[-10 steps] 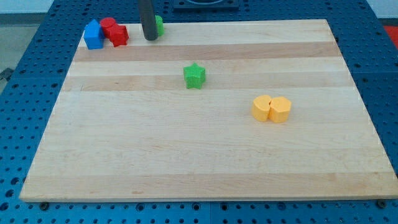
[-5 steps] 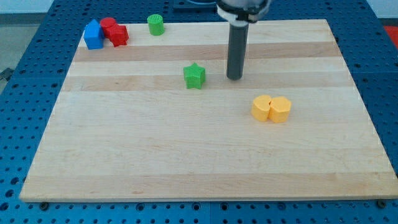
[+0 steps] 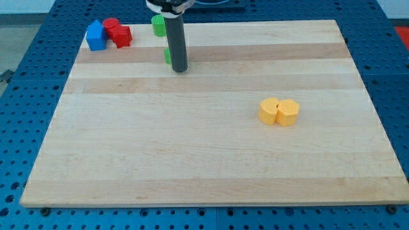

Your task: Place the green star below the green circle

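Green star (image 3: 167, 55) mostly hidden behind my tip (image 3: 180, 69), just below green circle (image 3: 157, 25) | no hand to close | risk: overpush knocks circle off table (image 3: 204, 160)

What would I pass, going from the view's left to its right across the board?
Blue block → red blocks → green circle → green star, mostly hidden behind the rod → my tip → two yellow blocks.

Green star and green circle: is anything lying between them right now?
Camera view: no block lies between them. The green star sits just below the green circle, mostly hidden behind the rod; my tip rests at the star's right.
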Controlling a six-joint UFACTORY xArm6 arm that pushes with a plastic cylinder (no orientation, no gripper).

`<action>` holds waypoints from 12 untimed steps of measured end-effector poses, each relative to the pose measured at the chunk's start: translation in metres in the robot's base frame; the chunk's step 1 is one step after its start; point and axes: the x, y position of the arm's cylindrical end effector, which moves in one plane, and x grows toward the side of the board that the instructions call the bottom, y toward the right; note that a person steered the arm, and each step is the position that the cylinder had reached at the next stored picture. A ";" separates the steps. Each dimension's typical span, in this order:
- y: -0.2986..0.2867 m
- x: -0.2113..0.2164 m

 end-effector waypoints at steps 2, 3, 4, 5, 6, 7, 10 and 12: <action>-0.023 0.035; -0.032 0.022; -0.035 -0.002; -0.035 -0.026; -0.036 -0.045; -0.038 -0.032; -0.014 0.013; -0.014 -0.036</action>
